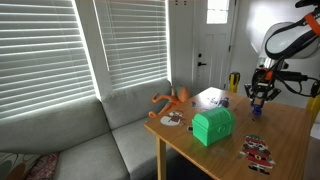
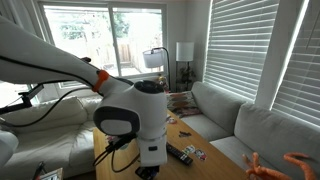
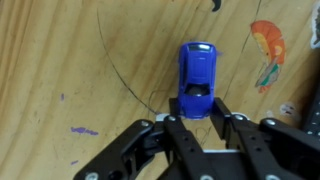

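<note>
Broadly, in an exterior view the grey sofa (image 1: 120, 135) and the wooden table (image 1: 285, 135) beside it fill the corner under the blinds, and the arm reaches down over the table's far end. On the table stands a green box (image 1: 213, 126), with an orange toy (image 1: 172, 98) sprawled near the edge by the sofa. Apart from both, the gripper (image 1: 259, 97) hangs low over the wood. The wrist view shows what it has: a blue toy car (image 3: 197, 72), roof up. Its nose is caught between the two fingers (image 3: 180, 125), which press in against its sides. The tail sticks out free ahead of them.

Since the hold sits at the nose only, I judge the car could swing tail-down or twist out. An even squeeze, a level wrist and slow, straight travel would suit it, and a bite nearer the car's middle would be safer. Whether the wheels touch the wood or ride just above it cannot be told.

Only the wrist view shows the grip, a thin pencil arc (image 3: 115, 70) on the wood, and an orange sticker (image 3: 266, 50) off to the car's side. In an exterior view the gripper's place shows, well apart from the box and a cluster of stickers (image 1: 258, 151), but the car is only a small blue shape. In an exterior view the robot's arm (image 2: 135, 115) blocks part of the scene and hides gripper and car.
</note>
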Controlling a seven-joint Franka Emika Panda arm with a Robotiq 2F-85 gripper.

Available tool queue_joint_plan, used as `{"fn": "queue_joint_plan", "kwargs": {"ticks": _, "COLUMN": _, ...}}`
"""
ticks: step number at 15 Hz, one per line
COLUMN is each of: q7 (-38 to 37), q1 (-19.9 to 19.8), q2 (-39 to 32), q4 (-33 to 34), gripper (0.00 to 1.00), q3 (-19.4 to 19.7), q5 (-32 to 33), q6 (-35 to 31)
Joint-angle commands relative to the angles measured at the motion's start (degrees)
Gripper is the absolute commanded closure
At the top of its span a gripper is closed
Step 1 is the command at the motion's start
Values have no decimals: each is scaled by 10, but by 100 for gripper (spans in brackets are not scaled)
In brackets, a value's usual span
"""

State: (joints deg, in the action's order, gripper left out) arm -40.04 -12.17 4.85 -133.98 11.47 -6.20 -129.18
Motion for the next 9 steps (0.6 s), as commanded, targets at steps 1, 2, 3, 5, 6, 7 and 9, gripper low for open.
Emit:
{"fn": "queue_joint_plan", "kwargs": {"ticks": 1, "q7": 7, "q1": -7, "q2": -28, "q4": 29, "gripper": 89, "q3": 6, "q5": -22, "q6": 47}}
{"fn": "queue_joint_plan", "kwargs": {"ticks": 2, "q7": 8, "q1": -8, "q2": -33, "q4": 34, "gripper": 89, "q3": 7, "q5": -23, "q6": 52}}
{"fn": "queue_joint_plan", "kwargs": {"ticks": 3, "q7": 11, "q1": -9, "q2": -33, "q4": 35, "gripper": 52, "q3": 9, "q5": -27, "q6": 55}}
{"fn": "queue_joint_plan", "kwargs": {"ticks": 5, "q7": 18, "q1": -11, "q2": -33, "q4": 39, "gripper": 31, "q3": 14, "q5": -30, "q6": 50}}
{"fn": "queue_joint_plan", "kwargs": {"ticks": 6, "q7": 27, "q1": -12, "q2": -31, "q4": 38, "gripper": 25, "q3": 16, "q5": -32, "q6": 42}}
{"fn": "queue_joint_plan", "kwargs": {"ticks": 7, "q7": 31, "q1": -13, "q2": -26, "q4": 34, "gripper": 17, "q3": 17, "q5": -15, "q6": 31}}
{"fn": "queue_joint_plan", "kwargs": {"ticks": 9, "q7": 10, "q1": -9, "q2": -28, "q4": 30, "gripper": 30, "q3": 14, "q5": -11, "q6": 35}}
